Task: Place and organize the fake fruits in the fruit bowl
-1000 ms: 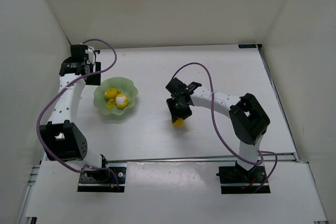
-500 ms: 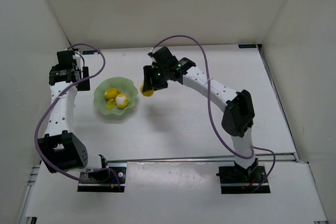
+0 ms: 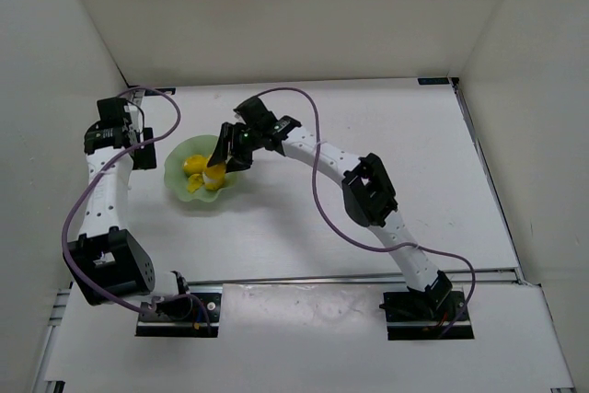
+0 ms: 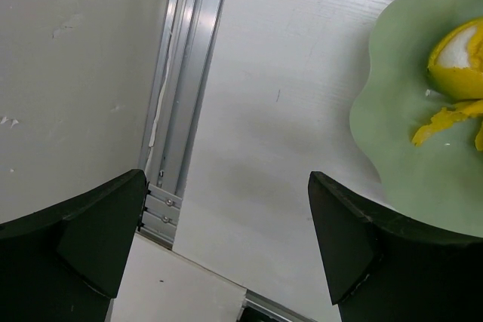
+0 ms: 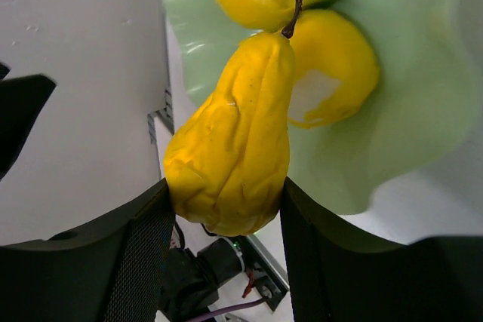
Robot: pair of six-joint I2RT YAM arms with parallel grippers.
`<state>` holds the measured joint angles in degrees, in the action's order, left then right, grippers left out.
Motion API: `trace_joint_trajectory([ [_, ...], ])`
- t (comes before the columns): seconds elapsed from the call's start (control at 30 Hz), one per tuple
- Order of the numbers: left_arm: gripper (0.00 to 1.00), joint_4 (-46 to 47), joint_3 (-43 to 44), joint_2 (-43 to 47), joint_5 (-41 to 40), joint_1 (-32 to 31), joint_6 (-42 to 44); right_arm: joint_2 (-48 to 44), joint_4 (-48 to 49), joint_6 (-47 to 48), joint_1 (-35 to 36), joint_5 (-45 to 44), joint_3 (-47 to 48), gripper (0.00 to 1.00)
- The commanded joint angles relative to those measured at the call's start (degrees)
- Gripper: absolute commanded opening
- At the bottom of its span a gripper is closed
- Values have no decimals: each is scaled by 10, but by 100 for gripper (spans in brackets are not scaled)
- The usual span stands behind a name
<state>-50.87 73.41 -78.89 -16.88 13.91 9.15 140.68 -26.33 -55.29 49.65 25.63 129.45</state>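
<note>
the right gripper (image 3: 224, 156) is clamped on the pear (image 5: 234, 133), stem pointing forward, just above the fruit bowl (image 5: 392, 148) and its peeled fruit (image 5: 332, 73); the left gripper (image 4: 226, 239) gapes empty beside the bowl.

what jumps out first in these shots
A yellow pear, pinched in the right jaws, hangs stem-first over the edge of the green bowl at the left of the table. Two more yellow fruits already lie inside it; the left jaws gape empty beside the bowl.
</note>
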Motion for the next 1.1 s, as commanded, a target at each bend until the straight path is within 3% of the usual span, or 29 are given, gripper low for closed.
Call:
trace_joint_trajectory([
  [0.0,100,4,-4,25,17,9,-5,-30,54,-18,20,27,15,54],
  [0.1,100,4,-9,25,22,9,-5,-19,54,-13,20,34,23,69],
  [0.13,100,4,-9,25,22,9,-5,-19,54,-8,20,34,23,83],
  [0.2,100,4,-9,25,22,14,-5,-19,54,3,20,34,23,100],
  [0.37,100,4,-14,25,27,14,-5,-60,41,53,20,12,29,100],
  [0.47,100,4,-14,36,27,19,-5,-130,6,110,13,-57,-2,100],
  [0.73,100,10,-25,41,15,31,-11,-397,-28,188,-80,-156,-246,100],
  [0.9,100,21,-25,52,3,31,-23,-523,-96,221,-220,-189,-406,100],
  [1.07,100,27,-30,58,-3,31,-34,-652,-117,243,-409,-197,-552,100],
])
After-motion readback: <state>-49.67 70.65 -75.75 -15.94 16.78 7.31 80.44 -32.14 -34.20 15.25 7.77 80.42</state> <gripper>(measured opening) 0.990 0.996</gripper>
